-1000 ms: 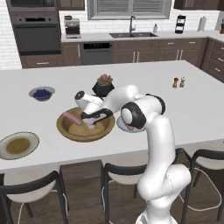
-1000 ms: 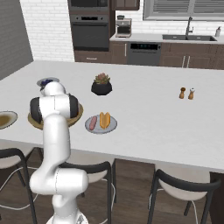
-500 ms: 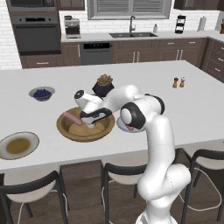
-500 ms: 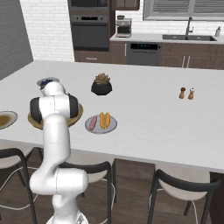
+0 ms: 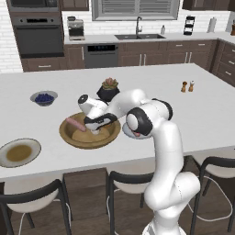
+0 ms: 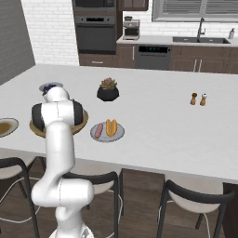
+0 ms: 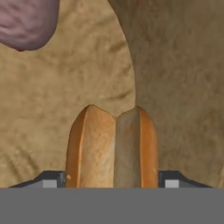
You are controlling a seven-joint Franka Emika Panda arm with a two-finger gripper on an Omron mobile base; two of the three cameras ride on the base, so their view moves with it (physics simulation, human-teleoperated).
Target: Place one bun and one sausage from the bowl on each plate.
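hand view showed the hand (image 7: 112, 180) open astride the split bun (image 7: 111, 146) in the bowl (image 7: 175, 65), fingertips flanking its sides; it looked soft and light, best pinched gently mid-length.

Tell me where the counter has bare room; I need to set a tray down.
The widest bare stretch lies between the plant pot and the shakers. It is crowded around the wooden bowl, berry bowl and filled plate.
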